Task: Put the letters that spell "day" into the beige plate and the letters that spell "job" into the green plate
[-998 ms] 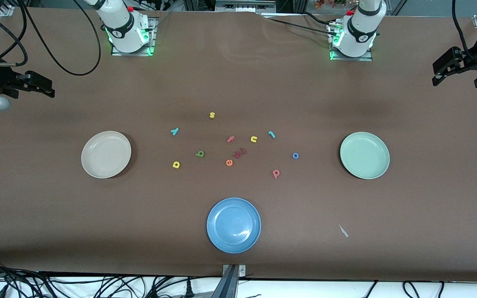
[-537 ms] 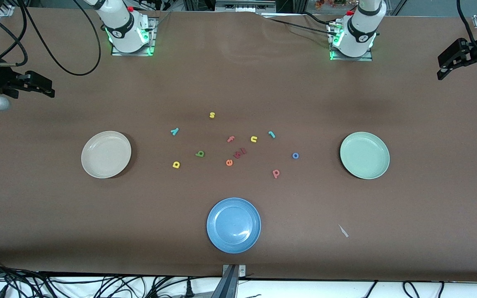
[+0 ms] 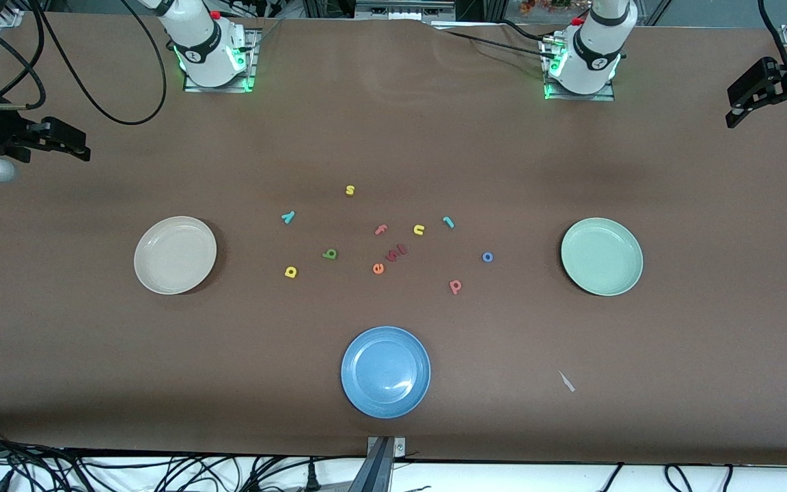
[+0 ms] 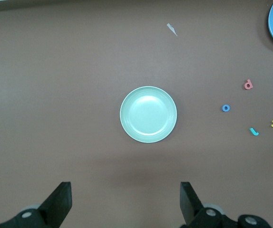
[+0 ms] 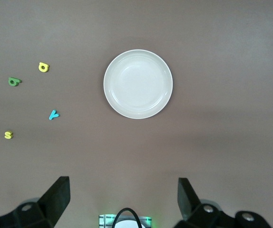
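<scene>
Even, fairly bright light falls from overhead onto the matte brown table [image 3: 393, 137], with no harsh glare. Each plate throws only a thin soft shadow; the blue plate [image 3: 385, 371] carries a faint sheen. The small foam letters look crisp, edges undistorted.

Beige plate [image 3: 175, 255] mid-left of the frame, green plate [image 3: 601, 256] mid-right, both empty; about a dozen small letters [image 3: 329, 253] lie scattered between them.

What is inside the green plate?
Nothing yet. The green plate shows only its bare, shiny bottom, and nothing covers it. The blue "o" still lies on the table beside it.
</scene>
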